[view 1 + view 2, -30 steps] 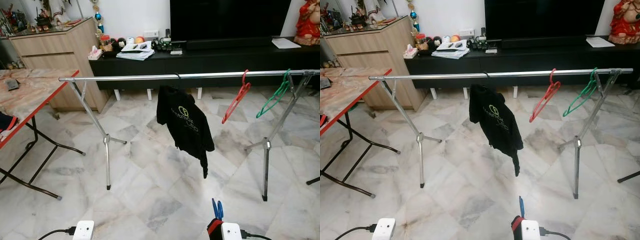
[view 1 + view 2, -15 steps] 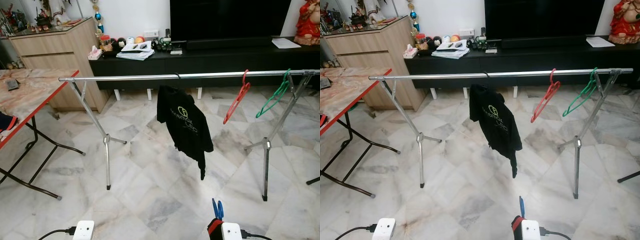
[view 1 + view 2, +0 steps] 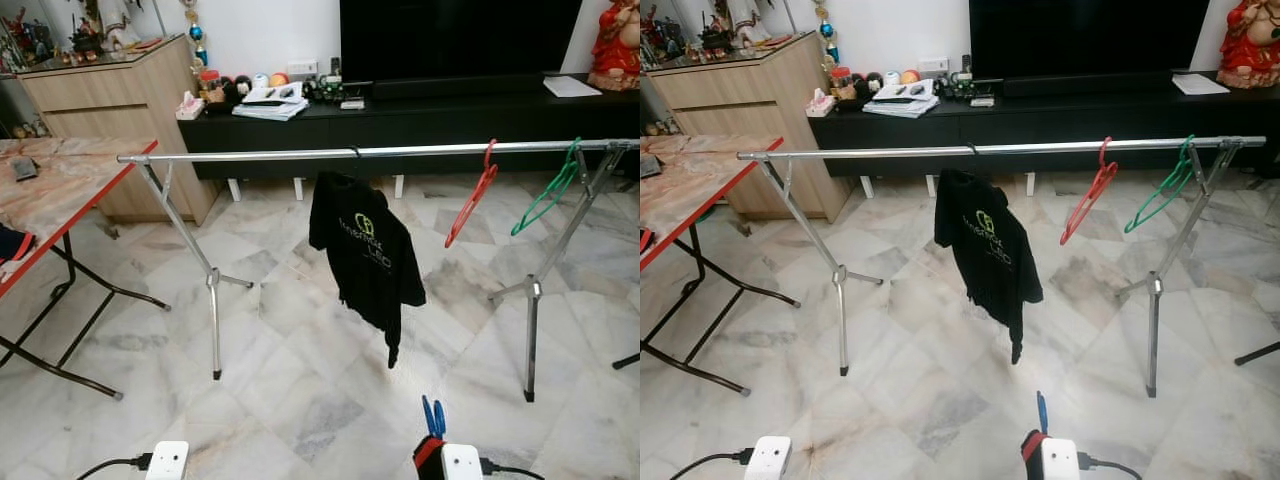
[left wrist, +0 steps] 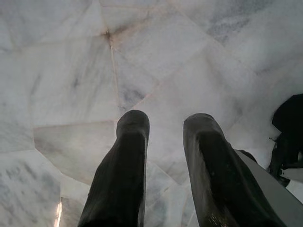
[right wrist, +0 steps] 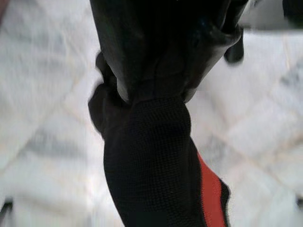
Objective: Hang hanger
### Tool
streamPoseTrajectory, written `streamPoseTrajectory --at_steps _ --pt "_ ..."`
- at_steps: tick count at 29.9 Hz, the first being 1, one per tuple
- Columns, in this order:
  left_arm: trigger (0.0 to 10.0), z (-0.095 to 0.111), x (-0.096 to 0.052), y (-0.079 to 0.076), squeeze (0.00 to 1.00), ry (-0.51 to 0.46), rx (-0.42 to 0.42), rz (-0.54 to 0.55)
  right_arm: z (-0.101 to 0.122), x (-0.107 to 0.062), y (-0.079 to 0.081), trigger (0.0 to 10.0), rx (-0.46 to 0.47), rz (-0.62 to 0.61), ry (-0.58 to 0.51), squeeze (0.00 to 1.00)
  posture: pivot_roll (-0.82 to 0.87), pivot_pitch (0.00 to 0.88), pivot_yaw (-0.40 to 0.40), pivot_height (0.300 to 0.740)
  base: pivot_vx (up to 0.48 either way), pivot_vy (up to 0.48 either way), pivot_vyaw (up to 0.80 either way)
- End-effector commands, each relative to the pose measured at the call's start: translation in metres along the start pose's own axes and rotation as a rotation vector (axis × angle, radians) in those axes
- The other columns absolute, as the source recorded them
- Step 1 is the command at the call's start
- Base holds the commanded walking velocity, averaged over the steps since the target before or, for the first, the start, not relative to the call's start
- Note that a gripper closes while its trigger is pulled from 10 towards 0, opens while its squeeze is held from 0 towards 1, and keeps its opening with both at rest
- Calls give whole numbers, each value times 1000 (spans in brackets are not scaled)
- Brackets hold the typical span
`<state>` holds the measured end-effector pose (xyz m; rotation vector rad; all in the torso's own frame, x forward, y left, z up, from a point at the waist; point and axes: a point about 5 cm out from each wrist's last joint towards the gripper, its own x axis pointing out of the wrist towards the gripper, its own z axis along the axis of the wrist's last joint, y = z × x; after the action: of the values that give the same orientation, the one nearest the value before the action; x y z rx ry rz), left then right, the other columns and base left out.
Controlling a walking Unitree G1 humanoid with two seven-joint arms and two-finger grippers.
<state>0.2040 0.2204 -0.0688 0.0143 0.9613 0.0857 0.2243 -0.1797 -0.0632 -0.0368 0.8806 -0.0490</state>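
Marble floor [image 3: 300, 400], left pincer [image 4: 163, 125] apart, lowered, right pincer [image 5: 156, 71] clamped on black-red cloth [image 5: 156, 175]

Even, bright indoor light fills the room, with soft sheen on the marble floor [image 3: 300, 340] and faint shadows beneath the rack [image 3: 380, 152]. Head views stay sharp; the right wrist view is blurred, its background washed out.

The 2 eye views are taken from head height, facing forward and down, and the same clothes rail [image 3: 360, 153] and marble floor [image 3: 300, 330] are shared at a slight sideways offset. The floor is viewed closely by the left wrist camera past its pincer [image 4: 163, 142]; black fabric [image 5: 151, 156] is seen very near by the right wrist camera.
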Motion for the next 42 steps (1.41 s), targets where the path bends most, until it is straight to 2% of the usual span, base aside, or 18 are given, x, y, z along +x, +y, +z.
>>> streamPoseTrajectory --at_steps 1,6,11,13,18,20,21,22,23,26,27,29,35,36,37,38,39,42 --pt "10000 1 -1 5 0 -17 0 24 23 2 8 10000 -2 28 -99 0 -70 0 95 740 0 0 0" --pt "10000 5 -1 5 0 -88 -42 44 38 2 2 10000 -2 24 -154 0 -62 0 92 740 0 0 0" --pt "10000 11 -2 4 0 -146 -27 24 51 2 -1 10000 -31 32 -190 0 -58 0 89 740 0 0 0" --pt "10000 15 -2 2 0 -184 7 -6 66 2 -4 10000 -93 51 -215 0 -58 0 87 740 0 0 0" --pt "10000 23 -3 -8 0 -209 201 -156 122 -3 -2 10000 -341 137 -318 0 -64 0 83 740 0 0 0" --pt "10000 24 -3 -11 0 -204 275 -191 135 -5 2 10000 -431 176 -332 0 -64 0 75 740 0 0 0" --pt "10000 24 -3 -11 0 -204 275 -191 135 -5 2 10000 -431 176 -332 0 -64 0 75 740 0 0 0" --pt "10000 24 -3 -13 0 -201 324 -215 145 -7 5 10000 -476 214 -347 0 -62 1 72 740 0 0 0" --pt "10000 25 -4 -17 0 -197 398 -256 168 -15 15 10000 -529 328 -400 0 -53 5 65 740 0 0 0" --pt "10000 25 -4 -17 0 -197 398 -256 168 -15 15 10000 -529 328 -400 0 -53 5 65 740 0 0 0" --pt "10000 26 -4 -20 0 -204 463 -294 185 -23 23 10000 -601 437 -429 0 -46 10 50 740 0 0 0" --pt "10000 27 -5 -23 0 -220 503 -315 195 -29 28 10000 -672 513 -430 0 -42 11 45 740 0 0 0" --pt "10000 30 -6 -25 0 -252 580 -313 212 -42 37 10000 -841 649 -435 0 -36 17 31 740 0 0 0" --pt "10000 87 -9 -35 0 -391 594 -347 215 -45 40 10000 -861 678 -447 0 -37 17 30 740 0 0 0" --pt "10000 129 -17 -43 0 -496 607 -376 217 -47 41 10000 -875 697 -455 0 -39 18 27 740 0 0 0" --pt "10000 158 -26 -50 0 -579 619 -403 219 -49 42 10000 -889 715 -461 0 -39 18 27 740 0 0 0" --pt "10000 176 -33 -54 0 -641 633 -420 222 -51 44 10000 -914 741 -466 0 -38 18 25 740 0 0 0" --pt "10000 184 -37 -55 0 -695 625 -398 229 -59 50 10000 -966 808 -488 0 -36 19 20 740 0 0 0"
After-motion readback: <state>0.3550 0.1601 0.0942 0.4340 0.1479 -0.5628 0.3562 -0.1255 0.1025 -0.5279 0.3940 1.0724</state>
